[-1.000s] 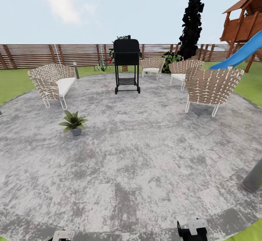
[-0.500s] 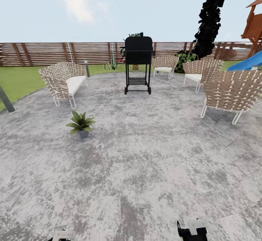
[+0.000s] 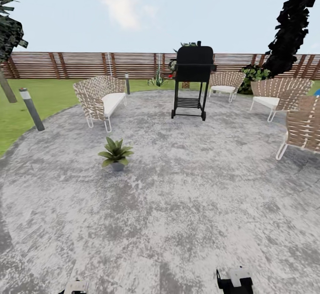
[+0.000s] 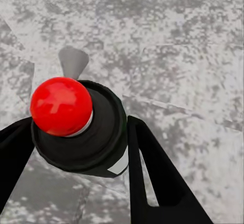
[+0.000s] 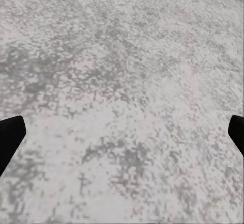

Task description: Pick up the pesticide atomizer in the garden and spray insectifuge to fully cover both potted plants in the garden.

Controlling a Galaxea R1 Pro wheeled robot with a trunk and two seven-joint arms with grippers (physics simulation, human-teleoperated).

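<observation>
In the left wrist view, the pesticide atomizer (image 4: 96,137), a dark bottle with a red round top, sits between two black fingers (image 4: 152,178); my left gripper (image 4: 76,153) is shut on it above the paving. One potted plant (image 3: 115,152), a green rosette in a small grey pot, stands on the patio ahead and to the left. A second small spiky plant (image 3: 156,81) grows by the fence beside the grill. My right gripper (image 5: 122,135) is open over bare paving, with only its fingertips at the picture's edges. Parts of both wrists show at the head view's lower edge.
A black grill (image 3: 192,83) stands at the patio's far side. A woven bench (image 3: 100,96) sits left of it, with woven chairs (image 3: 278,92) to the right. A bollard lamp (image 3: 31,109) stands on the grass at left. A wooden fence (image 3: 89,65) closes the back.
The head camera has turned left, so the whole scene has shifted right. The playhouse has left the picture, and only a bit of the slide still shows at the right edge; a bollard lamp and a tree have come in at left.
</observation>
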